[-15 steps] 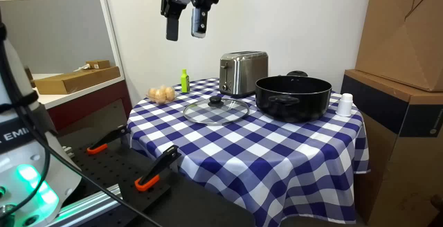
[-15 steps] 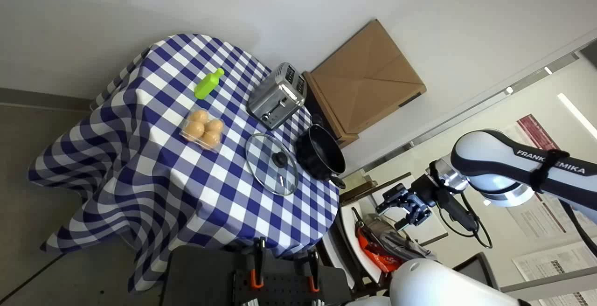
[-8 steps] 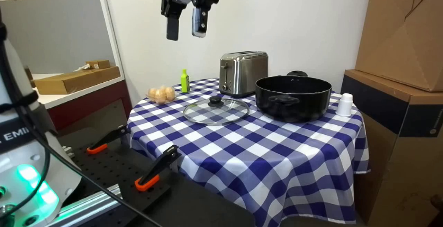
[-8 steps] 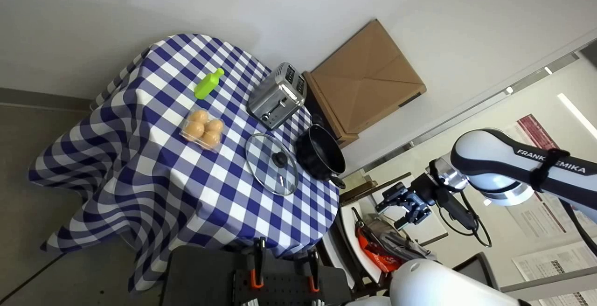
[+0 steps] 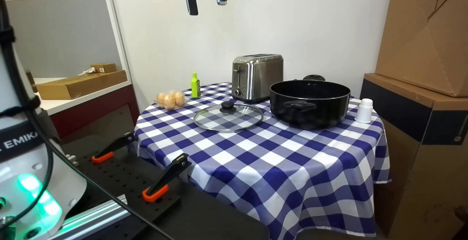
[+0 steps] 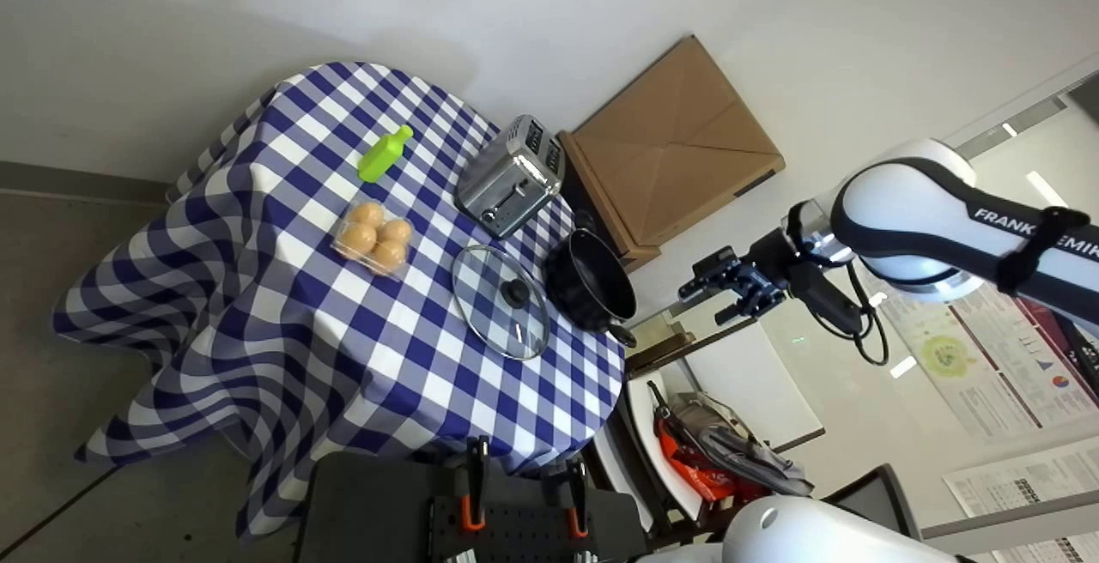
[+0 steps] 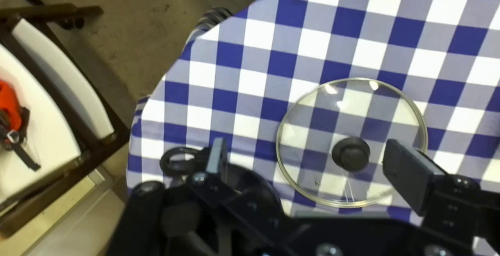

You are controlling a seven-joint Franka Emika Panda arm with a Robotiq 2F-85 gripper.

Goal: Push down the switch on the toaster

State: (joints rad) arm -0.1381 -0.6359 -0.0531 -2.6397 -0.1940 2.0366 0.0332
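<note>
The gripper (image 5: 207, 8) hung high, its fingers (image 5: 191, 6) spread apart, well away from the silver toaster (image 5: 257, 78). The toaster, its lever (image 5: 237, 70) up, stood on a blue-and-white checked tablecloth (image 5: 248, 156), just beside a black pot (image 5: 309, 110).

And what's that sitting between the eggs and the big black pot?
A glass lid lies there on the checked tablecloth, black knob upward, between the eggs and the black pot. Both exterior views show it.

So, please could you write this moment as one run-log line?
jaws: open, empty, clear of toaster; switch: up, untouched; lid: on tablecloth, off pot
</note>
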